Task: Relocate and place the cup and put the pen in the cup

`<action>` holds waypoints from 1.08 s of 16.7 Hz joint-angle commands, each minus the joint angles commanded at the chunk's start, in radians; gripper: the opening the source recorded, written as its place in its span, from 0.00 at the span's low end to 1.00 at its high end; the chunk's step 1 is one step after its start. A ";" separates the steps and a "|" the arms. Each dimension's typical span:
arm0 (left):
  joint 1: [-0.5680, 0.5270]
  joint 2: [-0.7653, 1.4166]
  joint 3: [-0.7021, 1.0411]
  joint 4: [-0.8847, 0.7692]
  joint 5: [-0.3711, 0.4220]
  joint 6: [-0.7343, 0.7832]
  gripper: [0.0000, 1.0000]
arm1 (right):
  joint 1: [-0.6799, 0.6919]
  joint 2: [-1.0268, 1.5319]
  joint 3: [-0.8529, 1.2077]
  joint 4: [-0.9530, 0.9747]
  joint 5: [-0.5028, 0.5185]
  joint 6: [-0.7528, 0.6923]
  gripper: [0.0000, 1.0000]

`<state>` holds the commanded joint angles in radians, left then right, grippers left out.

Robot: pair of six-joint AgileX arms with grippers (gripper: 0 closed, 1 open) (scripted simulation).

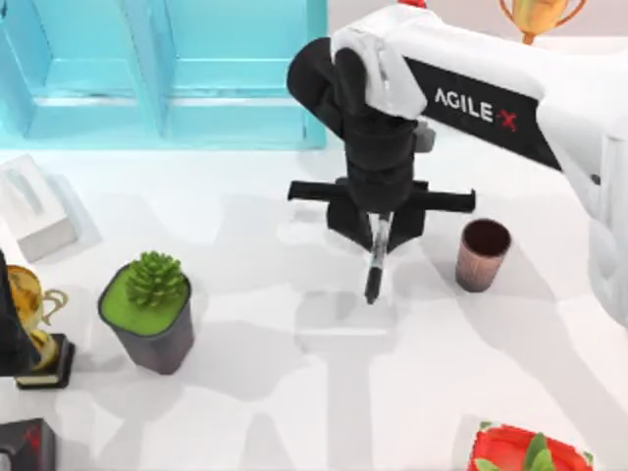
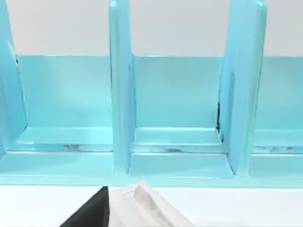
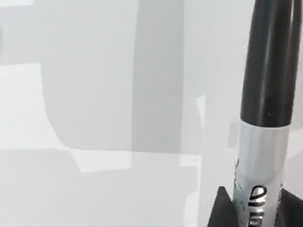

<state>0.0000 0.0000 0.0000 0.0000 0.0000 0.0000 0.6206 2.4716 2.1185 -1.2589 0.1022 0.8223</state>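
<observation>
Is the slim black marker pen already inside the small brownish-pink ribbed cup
No, the slim black marker pen hangs from the right gripper over bare table, left of the small brownish-pink ribbed cup.

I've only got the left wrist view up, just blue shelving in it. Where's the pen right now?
Observer: The right gripper holds the pen upright above the table's middle.
Operator: And the cup?
Observer: The cup stands upright on the table, just right of the pen, apart from it.
Operator: Is the pen over the cup?
Observer: No, its tip hangs over bare table; the right wrist view shows plain surface beneath it.
</observation>
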 joint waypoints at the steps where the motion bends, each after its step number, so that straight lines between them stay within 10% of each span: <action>1: 0.000 0.000 0.000 0.000 0.000 0.000 1.00 | 0.005 -0.017 -0.013 -0.004 0.000 0.006 0.00; 18: 0.000 0.000 0.000 0.000 0.000 0.000 1.00 | 0.106 -0.308 -0.235 -0.078 -0.008 0.099 0.00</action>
<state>0.0000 0.0000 0.0000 0.0000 0.0000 0.0000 0.7263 2.1638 1.8836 -1.3372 0.0940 0.9211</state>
